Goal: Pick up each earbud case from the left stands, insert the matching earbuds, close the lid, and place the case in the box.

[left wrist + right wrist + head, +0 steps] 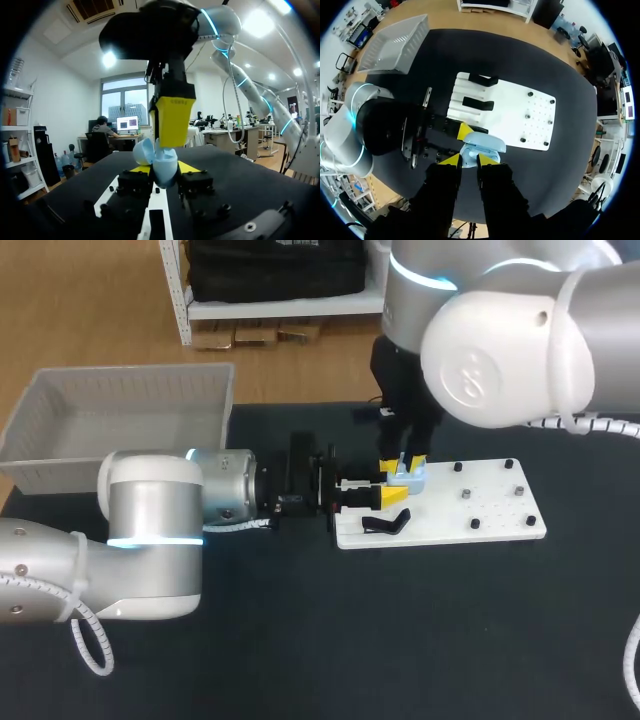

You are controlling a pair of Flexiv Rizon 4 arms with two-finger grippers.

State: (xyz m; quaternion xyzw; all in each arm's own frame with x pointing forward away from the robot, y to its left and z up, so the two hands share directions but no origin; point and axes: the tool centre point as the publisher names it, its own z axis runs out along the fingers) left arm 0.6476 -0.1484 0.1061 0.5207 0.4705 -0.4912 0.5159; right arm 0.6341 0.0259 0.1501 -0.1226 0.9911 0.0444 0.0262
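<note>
Your left hand [390, 497] comes in from the frame's left and pinches the small light-blue plastic earbud case [412, 481] just above the middle of the head view. There the case sits over the left end of the flat white perforated plate [470, 512]. In the left wrist view the case stands between the two yellow tips and touches both, and its lid looks swung open (two rounded halves show). Your right hand [402, 464] hangs down from the upper right, directly over the case and close against it. You cannot tell from these views whether it grips anything. A black curved stand [385, 524] lies on the plate's lower left corner, just beside the left hand. The pale grey plastic box [130, 373] sits at the upper left of the dark bench [400, 640], well apart from the case.
</note>
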